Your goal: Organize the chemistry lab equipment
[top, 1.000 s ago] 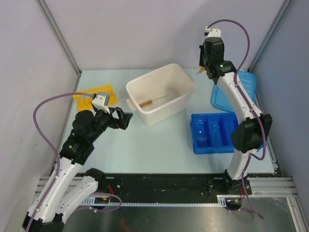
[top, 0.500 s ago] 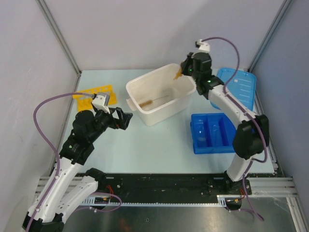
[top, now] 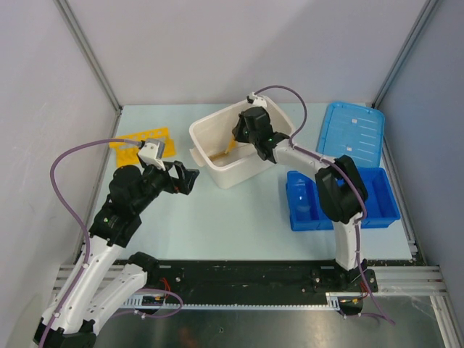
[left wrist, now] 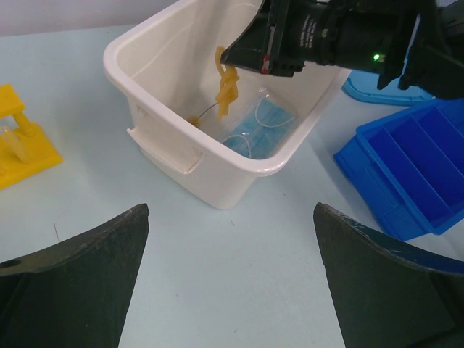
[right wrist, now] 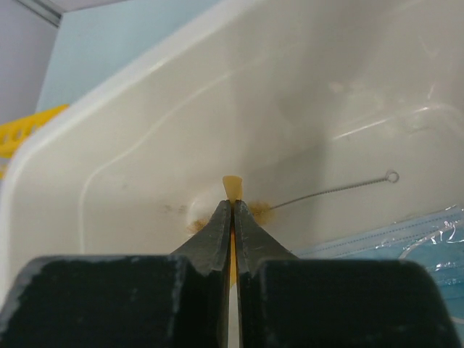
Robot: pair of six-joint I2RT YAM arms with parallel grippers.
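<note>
Here, the right gripper (right wrist: 232, 206) is poised over the white tub (top: 206, 125) with its jaws pinched together on a small amber piece (left wrist: 225, 88), which dangles above the tub's interior. On the tub floor lie the thin wire brush (right wrist: 330, 190) and a bagged blue face mask (left wrist: 257, 129). The left gripper (top: 190, 176), jaws spread wide and holding nothing, hovers just left of the tub, with the yellow tube rack (top: 141, 138) farther left and the blue divided tray (top: 373, 199) to the tub's right.

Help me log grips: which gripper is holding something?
The right gripper, shut on an amber piece over the white tub; the left gripper stands wide open, empty.
</note>
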